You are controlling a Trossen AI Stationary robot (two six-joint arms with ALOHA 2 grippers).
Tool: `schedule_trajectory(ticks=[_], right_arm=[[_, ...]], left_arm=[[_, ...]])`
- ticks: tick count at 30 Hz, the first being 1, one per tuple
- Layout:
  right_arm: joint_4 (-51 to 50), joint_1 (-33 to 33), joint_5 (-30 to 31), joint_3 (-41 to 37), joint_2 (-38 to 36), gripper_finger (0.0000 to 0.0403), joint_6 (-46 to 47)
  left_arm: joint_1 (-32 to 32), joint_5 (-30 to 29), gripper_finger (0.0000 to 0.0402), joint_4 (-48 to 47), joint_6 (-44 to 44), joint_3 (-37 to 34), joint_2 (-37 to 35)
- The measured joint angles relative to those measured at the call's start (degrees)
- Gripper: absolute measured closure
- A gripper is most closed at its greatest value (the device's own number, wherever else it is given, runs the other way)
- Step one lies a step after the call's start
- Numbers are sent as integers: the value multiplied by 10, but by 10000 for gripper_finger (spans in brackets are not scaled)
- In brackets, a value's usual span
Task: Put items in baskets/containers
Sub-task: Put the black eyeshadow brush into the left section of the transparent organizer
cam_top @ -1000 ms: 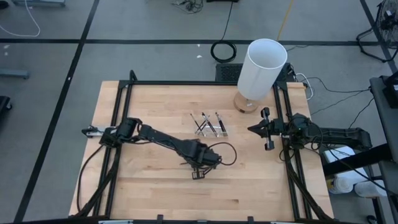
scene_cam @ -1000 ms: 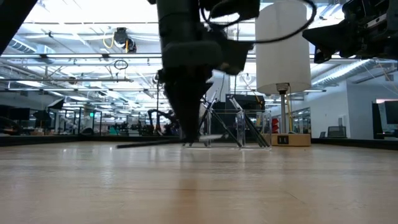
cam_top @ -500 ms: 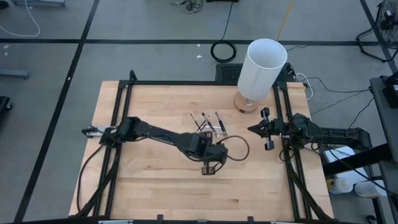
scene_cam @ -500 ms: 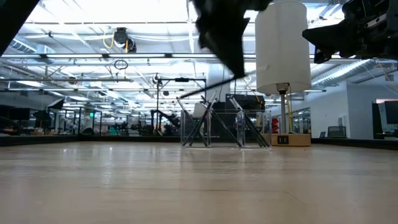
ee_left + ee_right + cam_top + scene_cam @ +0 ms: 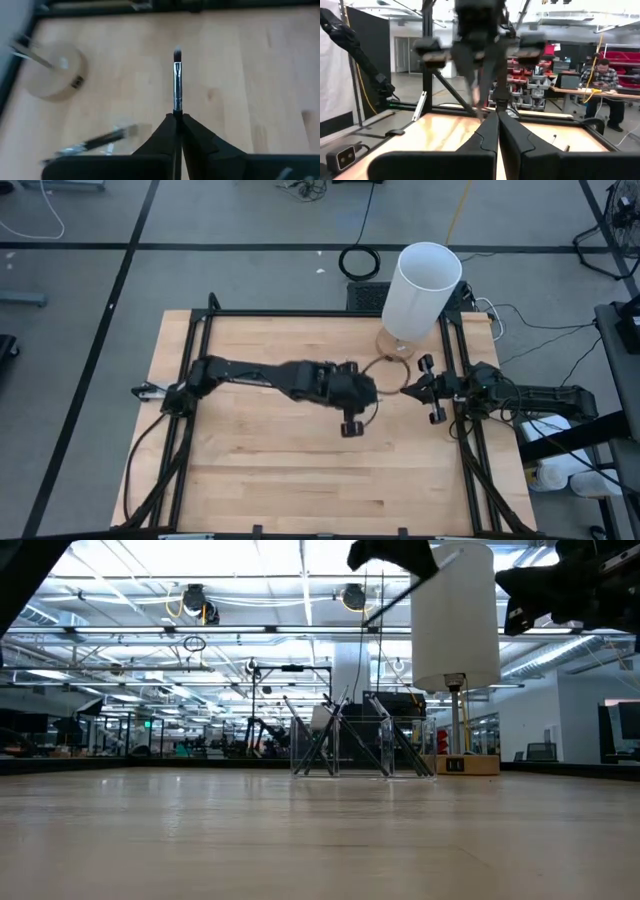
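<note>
Above the wooden table (image 5: 250,470), the left gripper (image 5: 177,116) is clamped on one brush (image 5: 177,82), the right gripper (image 5: 497,117) waits pressed together, and a person (image 5: 600,75) sits in the workshop behind.

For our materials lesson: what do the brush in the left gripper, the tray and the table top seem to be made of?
Brush: shiny metal-looking sleeve, dark bristle tip; its handle is sticking out of the left gripper.
Tray: clear, glossy, probably plastic; the room shows through its walls.
Table top: pale wood, smooth finish, with visible grain and plank seams.
</note>
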Motion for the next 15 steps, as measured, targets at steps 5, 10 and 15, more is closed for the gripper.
schedule_trajectory(ticks=[5, 10, 15], right_arm=[[6, 0, -5, 0, -1, 403, 6], [5, 0, -6, 0, -1, 403, 10], [0, 0, -6, 0, -1, 403, 10]], left_arm=[[19, 13, 388, 48, 35, 0, -43], [32, 10, 390, 63, 59, -5, -101], [42, 0, 376, 76, 83, -37, -168]])
